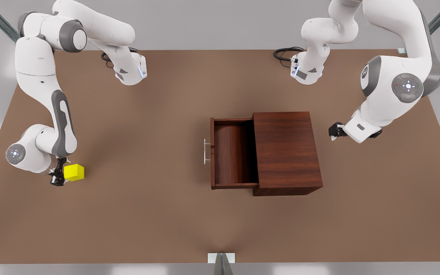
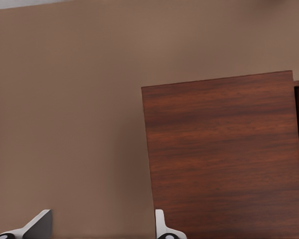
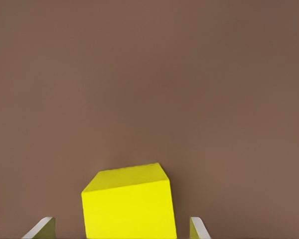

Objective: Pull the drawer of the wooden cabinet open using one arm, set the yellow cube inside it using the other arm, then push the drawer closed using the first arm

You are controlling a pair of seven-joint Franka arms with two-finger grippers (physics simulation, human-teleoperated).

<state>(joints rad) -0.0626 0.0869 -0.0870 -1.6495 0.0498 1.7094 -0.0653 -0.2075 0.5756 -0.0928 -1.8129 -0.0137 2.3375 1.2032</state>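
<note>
The yellow cube point(image 1: 73, 172) sits on the table at the front view's left. My right gripper point(image 1: 59, 177) is right beside it. In the right wrist view the cube point(image 3: 128, 204) lies between the gripper's point(image 3: 119, 228) open fingers, with a gap on each side. The wooden cabinet point(image 1: 287, 151) stands mid-table, and its drawer point(image 1: 231, 158) is pulled out toward the front view's left. The silver handle point(image 1: 206, 151) is free and the drawer is empty. My left gripper point(image 1: 334, 131) hovers open off the cabinet's far side at the front view's right, holding nothing. Its wrist view shows the cabinet top point(image 2: 224, 154) beyond that gripper point(image 2: 99, 226).
The brown table point(image 1: 147, 214) carries nothing else. Both arm bases and their cables point(image 1: 285, 53) sit along the back edge. A small white bracket point(image 1: 221, 258) stands at the middle of the front edge.
</note>
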